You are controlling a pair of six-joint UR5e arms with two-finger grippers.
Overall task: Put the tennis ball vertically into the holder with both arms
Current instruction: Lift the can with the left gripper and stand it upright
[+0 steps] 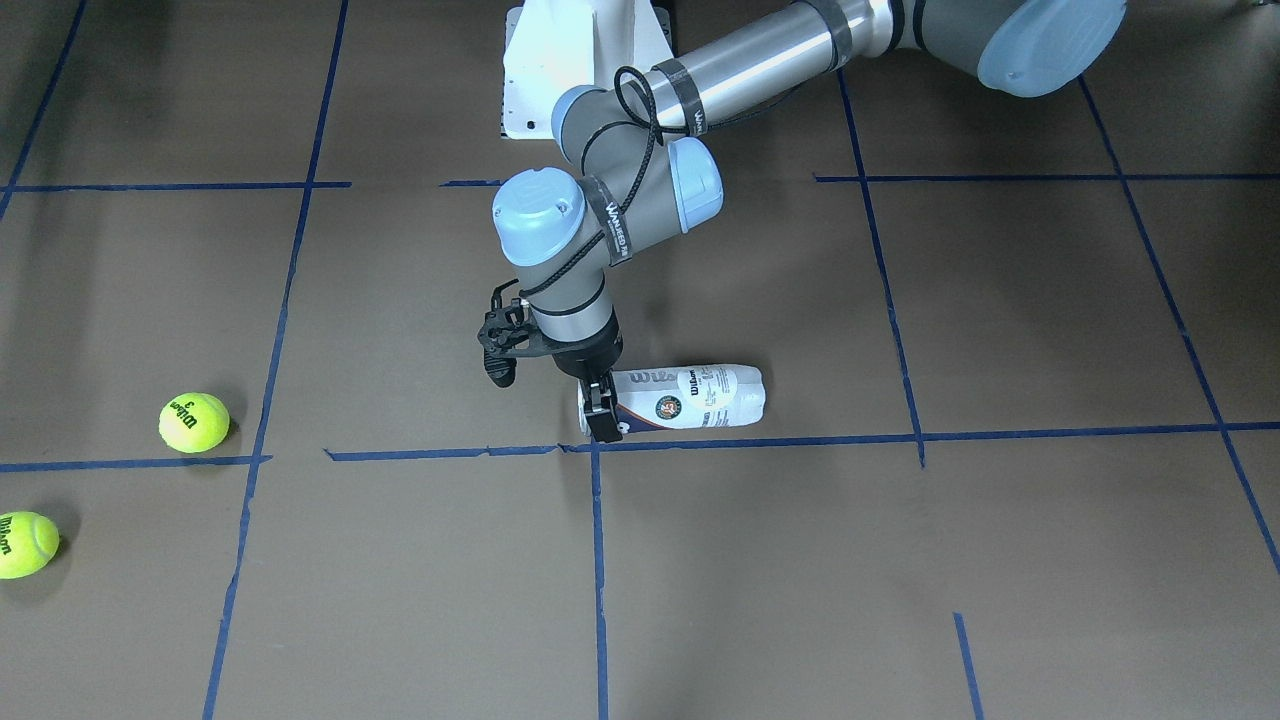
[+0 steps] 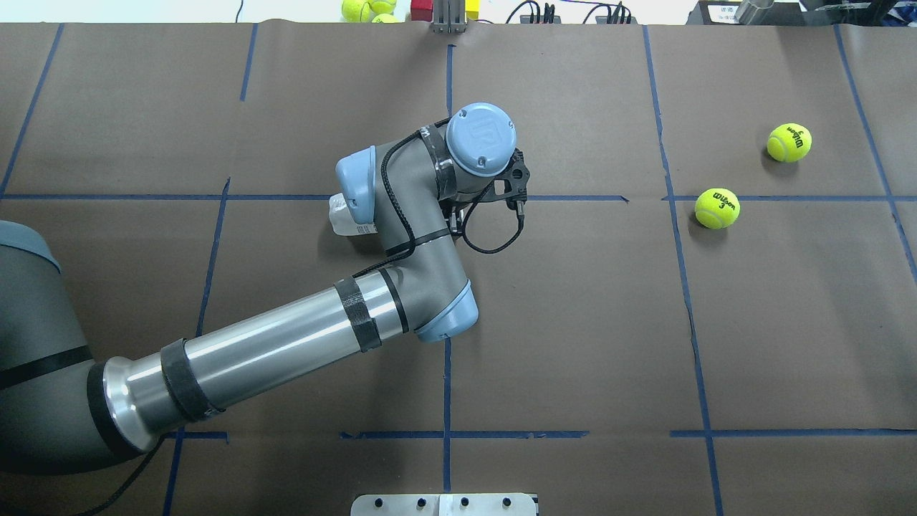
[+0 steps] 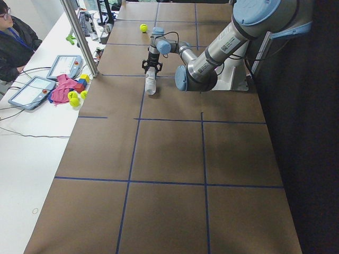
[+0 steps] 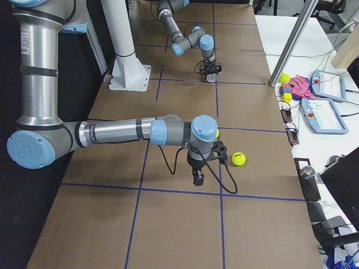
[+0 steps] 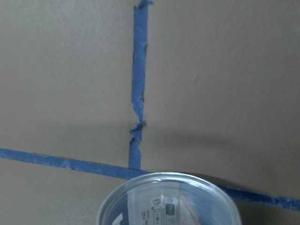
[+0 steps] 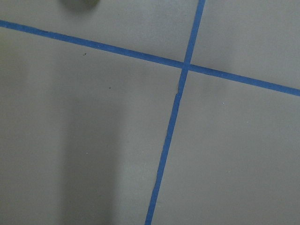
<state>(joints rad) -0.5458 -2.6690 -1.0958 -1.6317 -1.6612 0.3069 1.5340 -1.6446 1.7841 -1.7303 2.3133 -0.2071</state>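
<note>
The left gripper is pointing straight down, and its jaws are straddling the mouth end of the holder. From where I stand they look to be pinching it there across its width. The holder is lying on its side on the desk, just on the robot's side of a line of blue tape. Its label is facing up and its closed end is pointing toward the robot's left. In the left wrist view its metal rim is showing at the bottom edge, with a tape crossing just beyond it. The left arm is stretching across the desk and bending down at the wrist, hiding most of the holder in the overhead view.

Well apart, toward the robot's right, two balls are sitting on the desk with a gap between them: the inner tennis ball and the outer tennis ball. The right gripper is hanging over the desk near them, pointing down. I cannot tell whether its jaws are spread or pressed together. The right arm is reaching out roughly level above the desk.
</note>
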